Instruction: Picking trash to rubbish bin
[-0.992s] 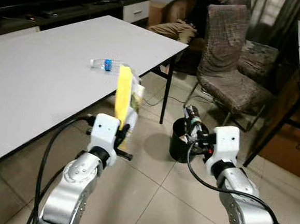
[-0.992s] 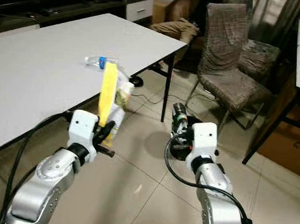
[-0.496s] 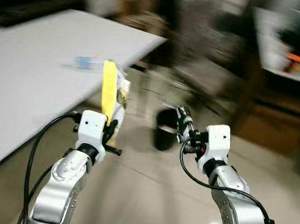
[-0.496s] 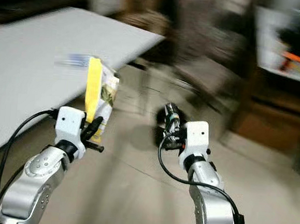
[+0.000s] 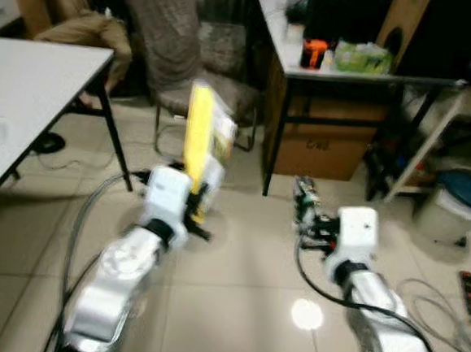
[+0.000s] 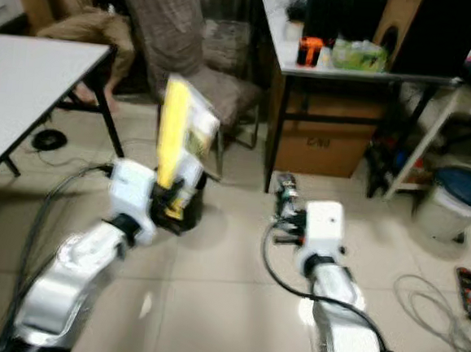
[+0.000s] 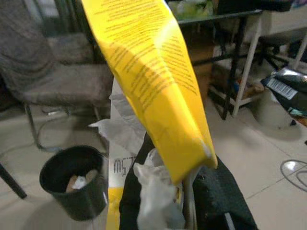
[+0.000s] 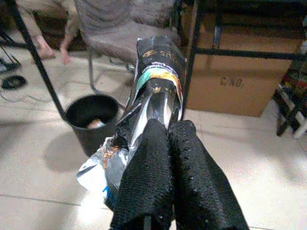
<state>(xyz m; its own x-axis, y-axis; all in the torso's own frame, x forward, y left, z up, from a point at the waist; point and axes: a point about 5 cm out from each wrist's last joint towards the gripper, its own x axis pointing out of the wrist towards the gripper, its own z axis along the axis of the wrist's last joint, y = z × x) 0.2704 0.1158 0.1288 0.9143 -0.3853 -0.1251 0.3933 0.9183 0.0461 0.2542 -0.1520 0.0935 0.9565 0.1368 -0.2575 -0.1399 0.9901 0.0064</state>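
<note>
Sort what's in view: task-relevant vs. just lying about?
Job:
- yellow packet, held in left gripper
- dark foil wrapper, held in right gripper
- black bin on the floor, some trash already inside

Lying about:
- grey chair
- white table
- cardboard box under the desk
- orange item on the desk
- cables on the floor

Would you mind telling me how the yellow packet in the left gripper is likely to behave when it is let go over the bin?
The yellow packet stands tall above the left gripper, so it probably holds some stiffness. Its creases and torn white edges suggest thin, light material that may flutter rather than drop straight. Being taller than the black bin is wide, it may catch on the rim.
</note>
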